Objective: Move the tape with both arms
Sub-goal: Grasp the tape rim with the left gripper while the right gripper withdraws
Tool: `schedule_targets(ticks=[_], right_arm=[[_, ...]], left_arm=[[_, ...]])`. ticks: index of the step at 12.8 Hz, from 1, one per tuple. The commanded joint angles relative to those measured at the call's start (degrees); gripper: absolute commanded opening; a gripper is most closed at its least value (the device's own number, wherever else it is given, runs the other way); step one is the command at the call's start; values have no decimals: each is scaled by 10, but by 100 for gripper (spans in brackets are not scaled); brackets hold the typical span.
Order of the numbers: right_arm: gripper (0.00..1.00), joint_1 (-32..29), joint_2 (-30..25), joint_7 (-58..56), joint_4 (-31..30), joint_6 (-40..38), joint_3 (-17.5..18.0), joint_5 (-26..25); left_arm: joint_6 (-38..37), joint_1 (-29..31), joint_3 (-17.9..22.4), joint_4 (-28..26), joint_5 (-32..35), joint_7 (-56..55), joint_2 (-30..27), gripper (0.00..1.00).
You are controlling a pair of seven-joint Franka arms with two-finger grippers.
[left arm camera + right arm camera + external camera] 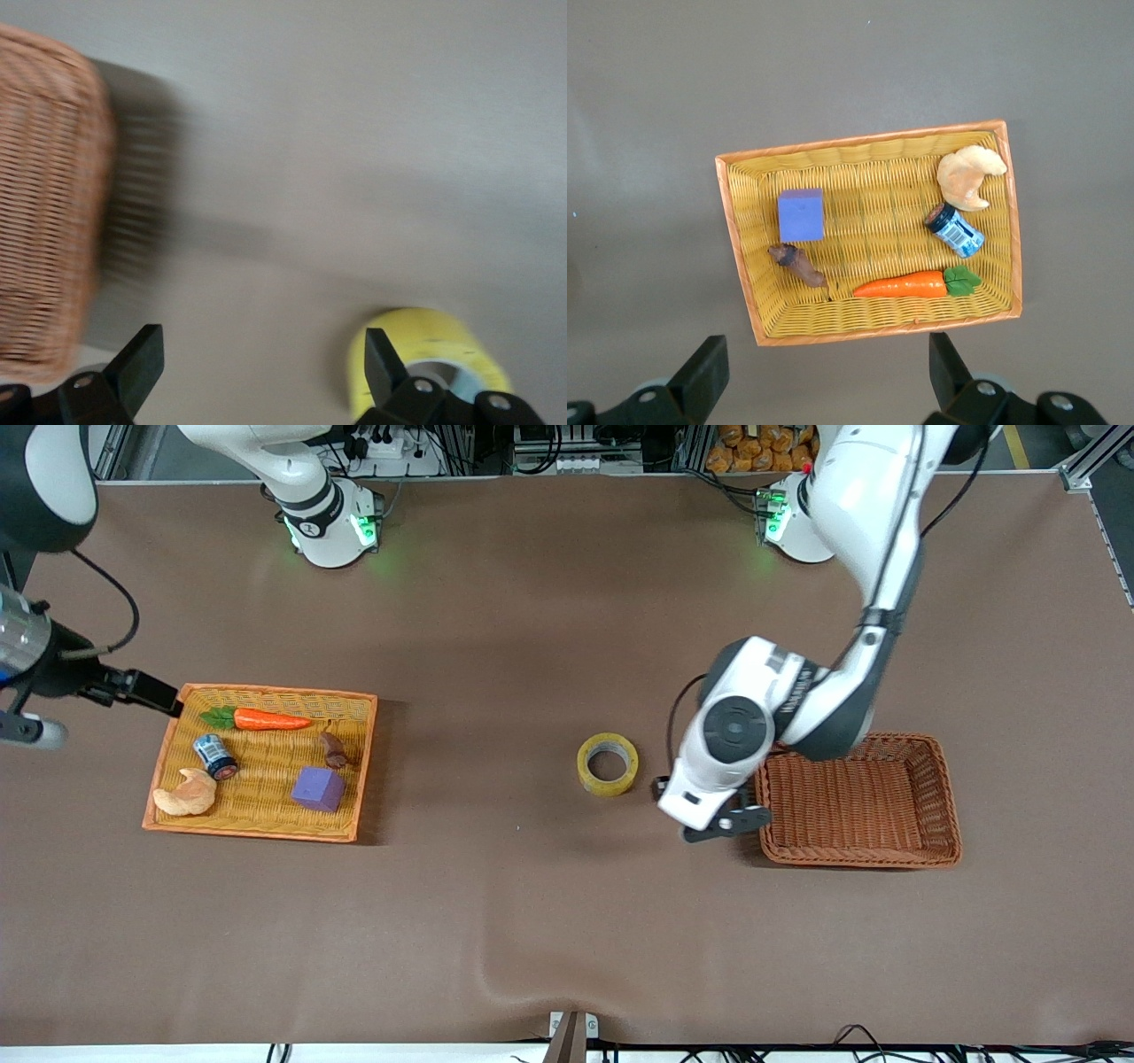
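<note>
The tape [608, 763], a yellowish ring with a grey-white core, lies flat on the brown table mid-way between the two baskets. It also shows in the left wrist view [443, 341], just past one fingertip. My left gripper [719, 825] is open and empty, low over the table between the tape and the brown wicker basket [859, 802]; in its wrist view [261, 363] bare table lies between the fingers. My right gripper [146, 688] is open and empty, held high beside the yellow basket [261, 828]; its wrist view [824, 367] looks down on that basket.
The yellow basket [877, 329] holds a carrot [904, 285], a small can [957, 228], a croissant [970, 173], a purple cube [801, 215] and a brown piece [796, 264]. The brown basket [44, 204] is empty.
</note>
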Motion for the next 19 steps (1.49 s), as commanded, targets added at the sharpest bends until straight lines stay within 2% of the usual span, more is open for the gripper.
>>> schedule_targets(ticks=[1, 2, 7, 9, 12, 14, 15, 16, 19], right_arm=[[100, -35, -103, -3, -112, 12, 12, 0], [100, -35, -96, -4, -88, -9, 12, -7], [100, -44, -29, -2, 21, -25, 11, -9], [100, -56, -28, -10, 27, -33, 11, -8], [100, -74, -23, -134, 31, -28, 11, 5], [100, -79, -15, -138, 49, -28, 11, 21], [100, -79, -15, -138, 51, -29, 11, 20], [100, -79, -15, -138, 55, -29, 11, 20], [100, -82, -13, -66, 55, -34, 12, 19]], left_arm=[[14, -38, 6, 18, 12, -73, 27, 100], [14, -57, 6, 18, 13, -116, 37, 100], [14, -90, 5, 14, 13, -149, 70, 100], [14, -90, 5, 14, 11, -149, 80, 100], [14, -90, 5, 14, 11, -149, 103, 100], [14, -90, 5, 14, 13, -149, 104, 100], [14, -90, 5, 14, 7, -150, 103, 14], [14, -90, 6, 14, 10, -156, 102, 0], [14, -88, 6, 14, 12, -166, 98, 0]])
